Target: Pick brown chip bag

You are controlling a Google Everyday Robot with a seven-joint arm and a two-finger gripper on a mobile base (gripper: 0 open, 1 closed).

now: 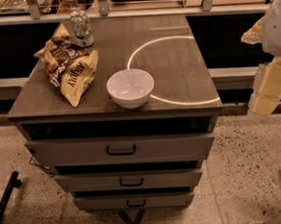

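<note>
The brown chip bag (pixel 70 66) lies crumpled on the left part of the cabinet top. It is dark brown with white lettering at the back and pale yellow with dark lettering at the front. My gripper (pixel 267 93) hangs at the right edge of the view, past the cabinet's right side and far from the bag. It holds nothing that I can see.
A white bowl (pixel 130 87) stands near the front middle of the brown top (pixel 175 58). A small drink can (pixel 81 27) stands just behind the bag. The cabinet has three drawers (pixel 121 150) below. A railing and counter run along the back.
</note>
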